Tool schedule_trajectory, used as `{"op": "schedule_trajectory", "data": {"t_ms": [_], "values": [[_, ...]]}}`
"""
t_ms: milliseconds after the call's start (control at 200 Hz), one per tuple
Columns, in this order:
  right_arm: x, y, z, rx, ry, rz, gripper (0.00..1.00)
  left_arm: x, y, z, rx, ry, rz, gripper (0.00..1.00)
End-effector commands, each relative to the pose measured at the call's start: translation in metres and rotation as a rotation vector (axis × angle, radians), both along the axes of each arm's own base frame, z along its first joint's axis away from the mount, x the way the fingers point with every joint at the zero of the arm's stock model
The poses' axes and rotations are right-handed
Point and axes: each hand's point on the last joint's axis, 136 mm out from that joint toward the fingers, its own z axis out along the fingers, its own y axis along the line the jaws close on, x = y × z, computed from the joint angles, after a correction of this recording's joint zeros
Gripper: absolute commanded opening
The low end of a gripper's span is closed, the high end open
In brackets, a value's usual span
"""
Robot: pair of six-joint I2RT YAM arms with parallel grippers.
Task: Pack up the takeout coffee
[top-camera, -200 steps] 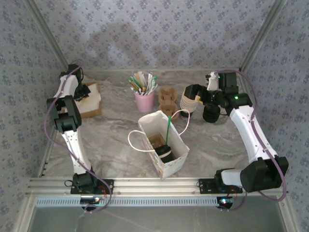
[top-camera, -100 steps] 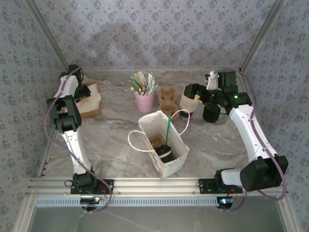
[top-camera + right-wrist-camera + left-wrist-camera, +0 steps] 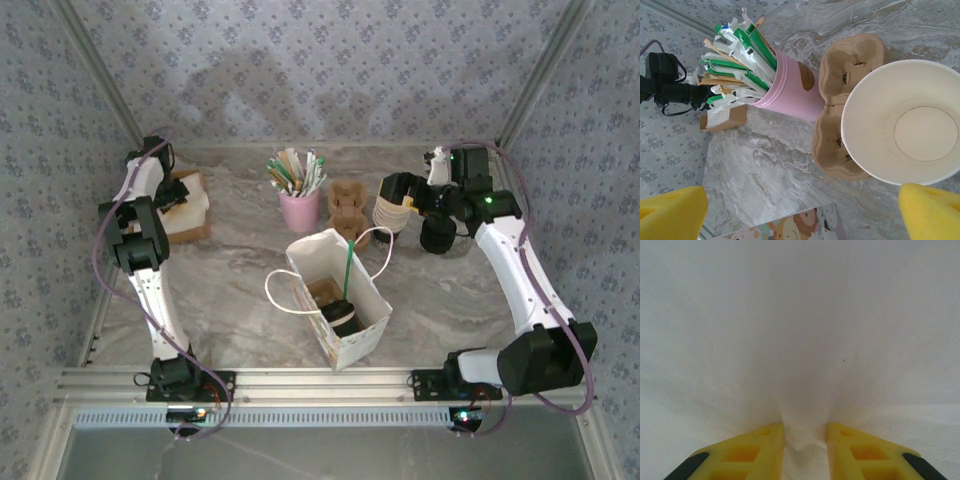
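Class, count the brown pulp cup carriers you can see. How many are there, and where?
2. One carrier lies between the pink holder and the cup stack; a second carrier sits inside the bag. Others may be stacked or hidden.

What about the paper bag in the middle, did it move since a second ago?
No. The paper bag sits at the same spot, just in front of the pink holder, with the same gap between them.

No lettering, number or brand can be read; the paper bag (image 3: pixel 805 226) shows just cartoon animal pictures.
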Motion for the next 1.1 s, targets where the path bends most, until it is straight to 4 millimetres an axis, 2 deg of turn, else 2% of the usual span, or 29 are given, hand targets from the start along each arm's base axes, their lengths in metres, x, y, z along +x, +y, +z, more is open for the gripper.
{"op": "schedule_trajectory", "data": {"t_ms": [0,95,270,645,740,1094], "values": [[0.0,0.002,0.004,-0.017,-0.011,0.011,1.0,0.004,-0.004,-0.004,-0.016,0.005,-0.008,0.28],[0.0,0.001,0.004,-0.017,-0.009,0.01,1.0,0.004,-0.005,-0.006,-0.019,0.009,-0.009,0.27],[0.0,0.002,0.004,-0.015,-0.009,0.013,1.0,0.005,-0.004,-0.003,-0.016,0.002,-0.007,0.11],[0.0,0.003,0.004,-0.01,-0.009,0.017,1.0,0.004,0.0,0.032,0.018,-0.052,-0.001,0.09],[-0.001,0.004,0.006,-0.009,-0.013,0.02,1.0,0.003,0.001,0.038,0.025,-0.06,0.001,0.05],[-0.004,0.006,0.007,-0.008,-0.013,0.028,1.0,0.001,0.004,0.058,0.05,-0.096,0.009,0.05]]}}
